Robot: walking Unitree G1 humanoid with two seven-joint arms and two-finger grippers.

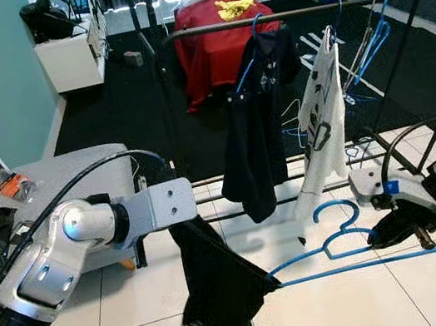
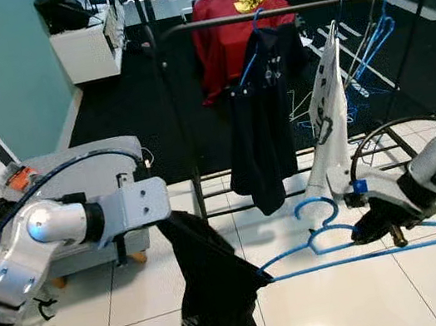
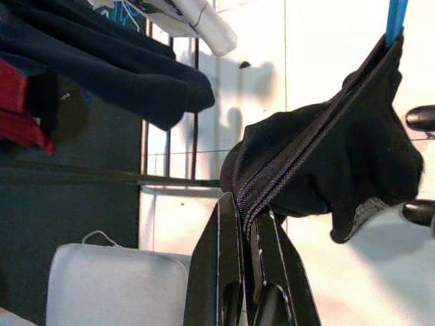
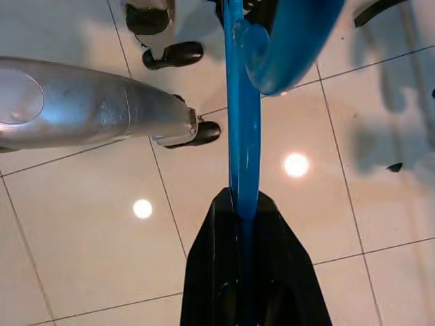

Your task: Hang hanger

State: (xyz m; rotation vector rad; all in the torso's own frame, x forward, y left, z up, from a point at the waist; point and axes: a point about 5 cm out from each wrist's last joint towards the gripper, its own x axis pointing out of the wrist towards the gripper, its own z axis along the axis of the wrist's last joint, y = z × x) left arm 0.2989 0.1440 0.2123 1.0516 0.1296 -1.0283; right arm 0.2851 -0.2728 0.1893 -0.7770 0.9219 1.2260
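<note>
A blue plastic hanger (image 1: 360,252) lies level above the tiled floor, its hook (image 1: 336,210) pointing up. My right gripper (image 1: 408,235) is shut on its upper shoulder just right of the hook; in the right wrist view the blue hanger bar (image 4: 243,136) runs out from between the fingers. The hanger's left tip is tucked into a black garment (image 1: 221,297) that hangs from my left gripper (image 3: 248,204), which is shut on a fold of the black cloth (image 3: 340,156). The clothes rail (image 1: 301,11) stands behind, above both grippers.
On the rail hang a dark shirt (image 1: 257,122), a white garment (image 1: 319,111) and several bare hangers (image 1: 371,47). A red-draped object (image 1: 213,37) stands behind it. A grey seat (image 1: 77,175) is at the left, a white cabinet (image 1: 73,58) at the far left.
</note>
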